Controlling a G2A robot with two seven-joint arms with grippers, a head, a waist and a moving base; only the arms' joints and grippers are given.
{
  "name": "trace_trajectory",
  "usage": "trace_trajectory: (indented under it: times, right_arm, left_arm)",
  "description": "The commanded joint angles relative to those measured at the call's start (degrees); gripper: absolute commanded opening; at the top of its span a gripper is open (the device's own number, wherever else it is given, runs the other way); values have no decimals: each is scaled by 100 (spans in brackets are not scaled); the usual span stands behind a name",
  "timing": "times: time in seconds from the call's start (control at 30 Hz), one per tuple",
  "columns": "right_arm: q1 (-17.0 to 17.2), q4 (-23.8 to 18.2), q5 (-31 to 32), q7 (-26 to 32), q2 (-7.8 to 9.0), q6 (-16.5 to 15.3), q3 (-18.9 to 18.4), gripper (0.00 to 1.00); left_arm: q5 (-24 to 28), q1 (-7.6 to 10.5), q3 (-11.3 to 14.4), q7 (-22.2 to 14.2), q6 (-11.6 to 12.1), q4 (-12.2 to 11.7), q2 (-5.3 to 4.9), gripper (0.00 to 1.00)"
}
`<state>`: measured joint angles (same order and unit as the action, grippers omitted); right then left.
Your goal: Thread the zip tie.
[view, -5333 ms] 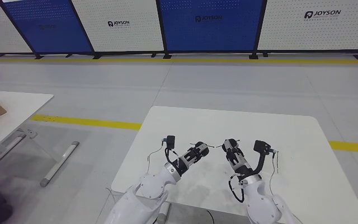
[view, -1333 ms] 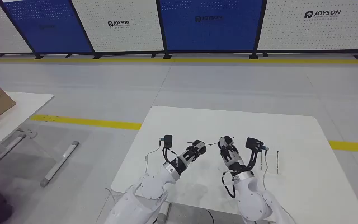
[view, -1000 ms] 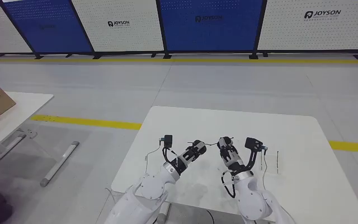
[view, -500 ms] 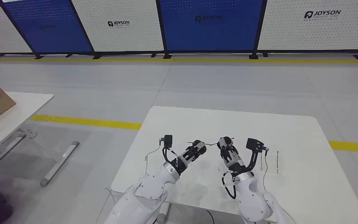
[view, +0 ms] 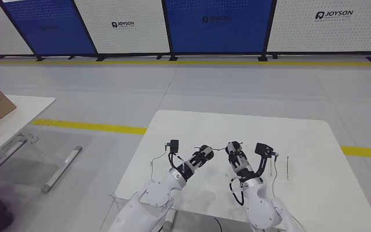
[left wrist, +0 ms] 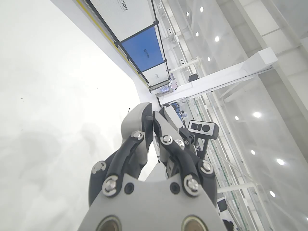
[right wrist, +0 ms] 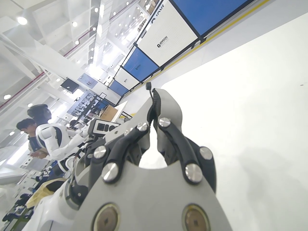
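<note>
Fingers (right wrist: 168, 106) of the right gripper (right wrist: 154, 97) pinch the zip tie (right wrist: 148, 86) just below its head. The left gripper (left wrist: 153, 117) seems closed on another zip tie, at lower centre of the top view. Best to line tip with slot, feeding slowly.

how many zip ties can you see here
3. A held zip tie is pinched in each gripper; the loose zip tie lies on the table beside the right arm. Others may be hidden.

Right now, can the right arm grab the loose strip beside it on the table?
Probably not: the right arm's jaws are shut on the zip tie, though the strip lies close by, uncovered.
</note>
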<state>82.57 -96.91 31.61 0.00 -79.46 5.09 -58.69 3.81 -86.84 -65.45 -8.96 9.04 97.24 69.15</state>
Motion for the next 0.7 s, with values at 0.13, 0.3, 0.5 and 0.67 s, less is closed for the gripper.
trace_trajectory:
  times: [0.13,0.3,0.5,0.67]
  right_arm:
    - [-2,-4,18,0,-15,18,-8,0]
    - [13,-42,58,29,-21,41,-25,0]
    - [123,-151,80,23,-15,18,-97,0]
    - [194,-180,82,52,-8,-16,-164,0]
  left_arm:
    - [0,0,0,0,0,0,0,0]
    - [0,0,0,0,0,0,0,0]
    - [0,0,0,0,0,0,0,0]
    - [0,0,0,0,0,0,0,0]
